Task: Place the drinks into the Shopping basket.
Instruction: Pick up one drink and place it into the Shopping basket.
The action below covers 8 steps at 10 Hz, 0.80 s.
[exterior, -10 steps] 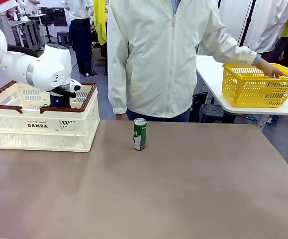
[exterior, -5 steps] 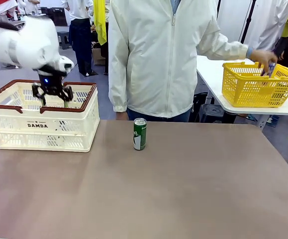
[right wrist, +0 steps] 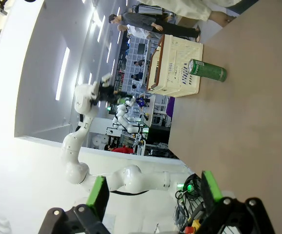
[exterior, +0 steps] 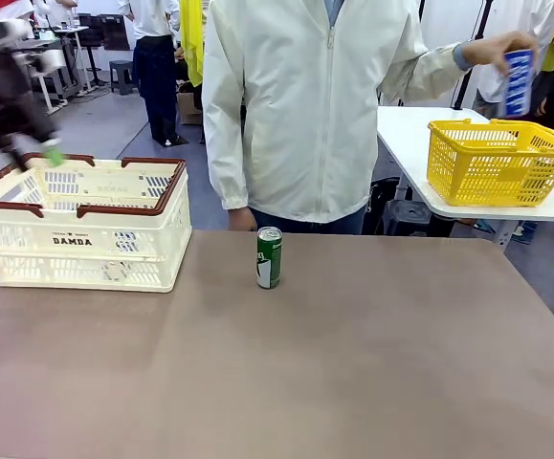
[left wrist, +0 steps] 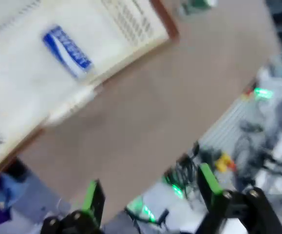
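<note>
The slim green can (exterior: pixel 269 256) stands upright on the brown table, mid-table near the far edge; it also shows as a green can (right wrist: pixel 207 70) in the right wrist view. A blue-and-white can (left wrist: pixel 66 46) lies on its side on the floor of the cream Shopping basket (exterior: pixel 80 251). My left gripper (exterior: pixel 42 151), blurred, hangs above the basket's left rim. In its wrist view the left gripper (left wrist: pixel 150 190) is open and holds nothing. My right gripper (right wrist: pixel 154 192) is open, well away from the green can and the basket (right wrist: pixel 172 73).
A person in a white jacket (exterior: pixel 305 105) stands at the far edge. One hand holds a blue-and-white striped item (exterior: pixel 518 81) above a yellow mesh basket (exterior: pixel 497 167) on the white side table at right. The brown table (exterior: pixel 353 363) spreads wide in front of the can.
My left gripper opened, rose out of the cream basket and swung up and left, leaving the blue-and-white can inside. The person's hand lifted a blue-and-white item out of the yellow basket.
</note>
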Each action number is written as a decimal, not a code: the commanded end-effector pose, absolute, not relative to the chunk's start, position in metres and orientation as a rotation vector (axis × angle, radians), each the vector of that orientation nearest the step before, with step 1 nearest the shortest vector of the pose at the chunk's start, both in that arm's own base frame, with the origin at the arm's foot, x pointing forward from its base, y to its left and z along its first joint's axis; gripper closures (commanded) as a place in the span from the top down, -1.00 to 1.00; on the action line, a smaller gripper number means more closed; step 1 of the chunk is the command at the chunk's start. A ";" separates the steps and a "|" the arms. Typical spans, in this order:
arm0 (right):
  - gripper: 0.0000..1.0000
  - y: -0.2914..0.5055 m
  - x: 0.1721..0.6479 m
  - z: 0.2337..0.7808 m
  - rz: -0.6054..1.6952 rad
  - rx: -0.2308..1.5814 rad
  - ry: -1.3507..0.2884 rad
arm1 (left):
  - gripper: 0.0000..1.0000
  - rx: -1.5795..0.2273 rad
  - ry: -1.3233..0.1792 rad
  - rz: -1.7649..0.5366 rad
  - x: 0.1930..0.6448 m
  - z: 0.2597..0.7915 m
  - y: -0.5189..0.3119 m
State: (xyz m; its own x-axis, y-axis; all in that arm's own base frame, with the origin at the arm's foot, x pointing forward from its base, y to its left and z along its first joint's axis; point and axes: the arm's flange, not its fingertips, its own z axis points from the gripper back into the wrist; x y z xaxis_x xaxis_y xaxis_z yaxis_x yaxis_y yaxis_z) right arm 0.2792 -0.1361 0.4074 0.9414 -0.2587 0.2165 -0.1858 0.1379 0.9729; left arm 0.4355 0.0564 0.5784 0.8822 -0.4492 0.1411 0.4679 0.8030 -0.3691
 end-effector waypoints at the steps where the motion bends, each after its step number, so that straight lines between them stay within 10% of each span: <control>1: 1.00 -0.138 0.276 0.409 -0.031 1.437 -0.375 | 1.00 -0.492 0.007 -0.497 0.396 0.560 0.146; 5: 1.00 -0.138 0.276 0.409 -0.031 1.437 -0.375 | 1.00 -1.108 -0.275 -0.032 0.334 0.493 0.275; 8: 1.00 -0.138 0.276 0.409 -0.031 1.437 -0.375 | 1.00 -0.872 -0.124 -0.194 0.319 0.509 0.268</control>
State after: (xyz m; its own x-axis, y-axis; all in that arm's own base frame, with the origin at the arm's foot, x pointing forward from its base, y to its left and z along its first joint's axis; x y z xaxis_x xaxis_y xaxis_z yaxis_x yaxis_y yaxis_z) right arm 0.2790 -0.1364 0.4074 0.9411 -0.2595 0.2167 -0.1859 0.1381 0.9728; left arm 0.3206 0.2856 0.4834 0.9845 -0.0188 0.1743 0.1532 0.5748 -0.8038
